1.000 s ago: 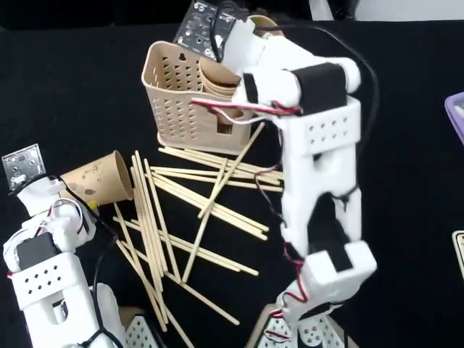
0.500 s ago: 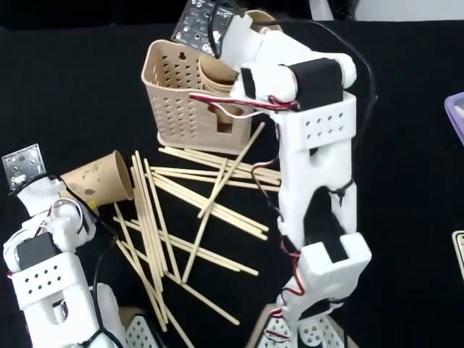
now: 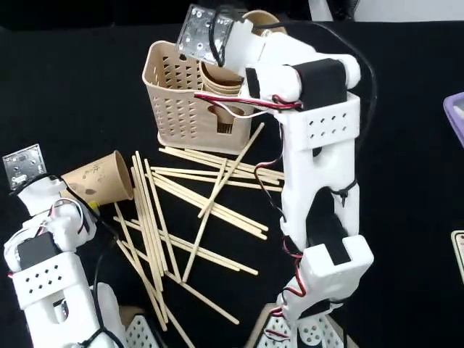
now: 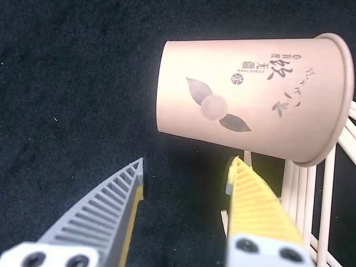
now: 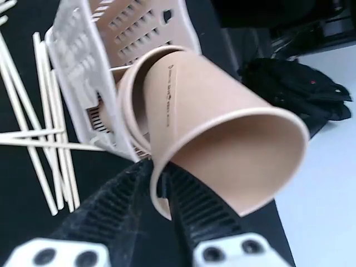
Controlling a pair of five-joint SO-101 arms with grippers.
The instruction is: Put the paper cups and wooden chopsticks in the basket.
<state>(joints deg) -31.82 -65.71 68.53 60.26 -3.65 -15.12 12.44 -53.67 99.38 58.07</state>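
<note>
A beige slotted basket [image 3: 177, 101] stands at the back of the black table with paper cups [image 3: 221, 78] nested inside. Over its far right corner my right gripper [image 5: 161, 186] is shut on the rim of another paper cup [image 5: 222, 128], held tilted against the basket [image 5: 105, 50]; that cup [image 3: 261, 16] also peeks out behind the arm. A printed paper cup [image 4: 250, 105] lies on its side just ahead of my left gripper [image 4: 186, 178], which is open and apart from it. Several wooden chopsticks [image 3: 196, 210] lie crossed between this cup [image 3: 98, 177] and the basket.
A purple container edge [image 3: 457, 116] shows at the far right. The right arm [image 3: 319, 181] stands tall over the table's middle right. Chopsticks [image 4: 322, 194] lie close beside the fallen cup's mouth. A dark bag [image 5: 300, 94] lies beyond the table.
The right arm has shifted slightly over the basket with the cup still in its grip. The left arm and the fallen cup have not moved.
</note>
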